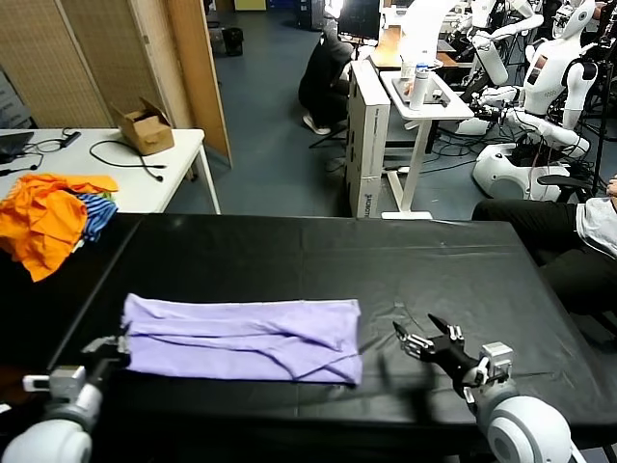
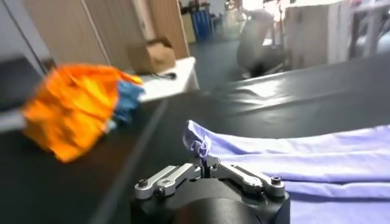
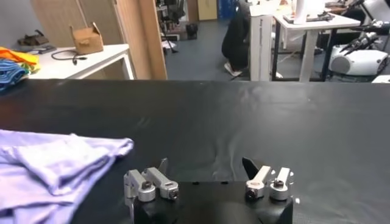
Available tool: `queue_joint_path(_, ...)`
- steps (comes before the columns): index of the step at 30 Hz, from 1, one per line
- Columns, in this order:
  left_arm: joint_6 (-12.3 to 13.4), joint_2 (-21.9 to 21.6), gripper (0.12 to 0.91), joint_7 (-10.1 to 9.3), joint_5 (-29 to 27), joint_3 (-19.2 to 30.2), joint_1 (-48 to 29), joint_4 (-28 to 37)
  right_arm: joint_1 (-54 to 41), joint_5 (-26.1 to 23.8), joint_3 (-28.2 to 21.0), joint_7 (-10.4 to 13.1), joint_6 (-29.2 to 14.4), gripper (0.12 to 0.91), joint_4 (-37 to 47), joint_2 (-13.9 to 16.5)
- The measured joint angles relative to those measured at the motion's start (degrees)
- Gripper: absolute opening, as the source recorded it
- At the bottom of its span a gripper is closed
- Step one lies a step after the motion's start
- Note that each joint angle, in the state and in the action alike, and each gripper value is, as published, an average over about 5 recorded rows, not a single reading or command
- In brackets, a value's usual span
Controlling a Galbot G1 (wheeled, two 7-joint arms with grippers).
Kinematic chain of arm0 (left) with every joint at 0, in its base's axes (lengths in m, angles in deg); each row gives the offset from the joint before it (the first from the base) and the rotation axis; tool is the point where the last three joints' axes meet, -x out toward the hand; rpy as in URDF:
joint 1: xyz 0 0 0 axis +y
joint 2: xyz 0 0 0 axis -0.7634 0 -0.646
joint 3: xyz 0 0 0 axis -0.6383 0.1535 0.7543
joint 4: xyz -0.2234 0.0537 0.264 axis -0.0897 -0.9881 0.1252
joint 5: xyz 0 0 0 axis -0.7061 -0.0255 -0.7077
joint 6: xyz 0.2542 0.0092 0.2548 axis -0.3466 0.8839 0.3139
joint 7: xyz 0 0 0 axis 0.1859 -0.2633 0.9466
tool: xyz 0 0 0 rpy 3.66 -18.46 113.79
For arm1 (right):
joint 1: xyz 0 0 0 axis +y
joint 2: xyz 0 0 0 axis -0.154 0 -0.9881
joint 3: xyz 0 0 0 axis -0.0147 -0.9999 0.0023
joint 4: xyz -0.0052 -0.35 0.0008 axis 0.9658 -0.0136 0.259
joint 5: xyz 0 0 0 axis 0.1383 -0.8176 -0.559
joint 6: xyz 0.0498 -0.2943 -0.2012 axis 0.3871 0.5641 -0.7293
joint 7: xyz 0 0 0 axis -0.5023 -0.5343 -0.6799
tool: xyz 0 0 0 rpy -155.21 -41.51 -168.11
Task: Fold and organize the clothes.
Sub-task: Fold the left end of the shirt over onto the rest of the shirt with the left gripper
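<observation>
I see left gripper (image 1: pixel 122 340) pinching the shirt's (image 1: pixel 246 339) left edge, right gripper (image 1: pixel 421 340) wide open just right of it.

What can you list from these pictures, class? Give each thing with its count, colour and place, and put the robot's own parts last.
T-shirt: one, light lavender, folded into a long band on the black table.
Black table: one, in front of the robot.
Heap of garments: one, orange and blue-striped, far left corner of the table.
Cardboard box: one, brown, on the white table behind.
Left gripper: one, shut on the T-shirt's left corner.
Right gripper: one, open, above bare table right of the T-shirt.
</observation>
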Motion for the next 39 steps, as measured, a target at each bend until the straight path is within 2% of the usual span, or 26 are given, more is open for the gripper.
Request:
queue_joint_path(3,-2.45,2.13,0.180,-1.05,4.12,3.42,-0.39,-3.28,0.96,-0.50,0.62,-0.01,-0.16,0.907,-0.29,-0.50)
queue_joint_path(8,-6.43,5.78,0.180,-4.48,14.96,10.10,-1.77,-8.73,2.08,-1.43,1.07,-0.01,-0.29,0.907,-0.36,-1.54)
queue_joint_path(11,-7.62,7.40,0.180,-5.92,20.28,13.93,-2.98,-10.88,2.58,-2.07,0.99,-0.04,-0.34,0.907,-0.37,-2.21)
queue_joint_path(13,-7.89,8.24,0.180,-6.53,21.50,16.41,-3.62,-11.40,2.86,-2.49,0.89,-0.07,-0.39,0.907,-0.33,-2.65)
queue_joint_path(19,-7.76,10.81,0.180,-6.91,19.29,23.60,-4.40,-11.19,3.42,-3.18,0.58,-0.10,-0.47,0.907,-0.27,-3.52)
queue_joint_path(24,-7.54,13.25,0.180,-6.79,17.81,27.70,-5.71,-9.92,4.02,-3.64,0.44,-0.14,-0.54,0.907,-0.35,-3.91)
queue_joint_path(39,-5.89,16.74,0.180,-5.79,13.78,31.32,-8.23,-4.19,3.84,-4.48,-0.71,-0.29,-0.30,0.907,0.09,-4.37)
